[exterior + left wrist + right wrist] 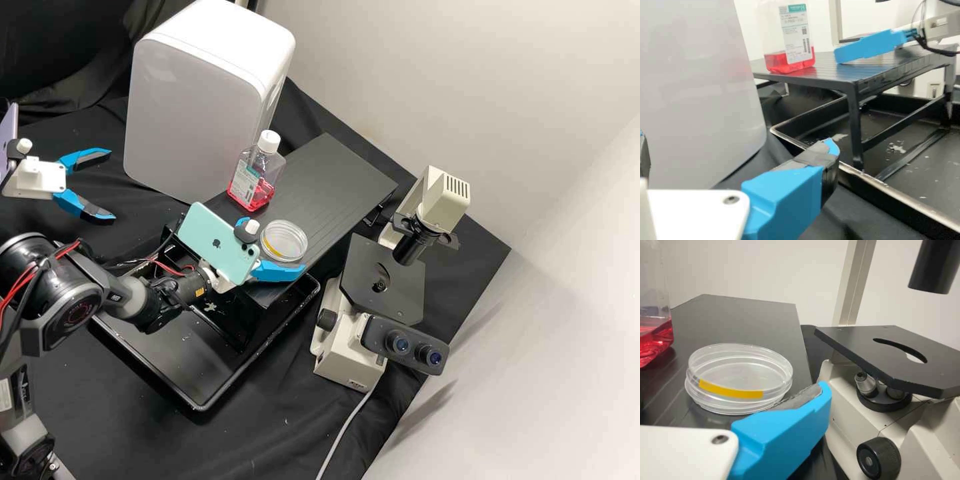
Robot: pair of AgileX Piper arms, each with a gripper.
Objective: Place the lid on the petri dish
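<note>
Petri dish (283,241) on black stand (333,180), near edge; lid (738,365) appears already on. Right gripper (270,245) jaws open beside dish; left gripper (107,185) jaws open, far left. Confirm lid sits level; retreat without nudging.

- The high view stands off the arms and looks forward and down on the bench (280,433) at a middling slant, far enough back to take in the raised platform (333,177) and the microscope (373,320).
- The left wrist view sits low beside the white box (695,90), facing the platform's side from nearby.
- The right wrist view sits close over the platform, facing the microscope across the petri dish (738,375).
- All three views share the platform and the flask (255,173).
</note>
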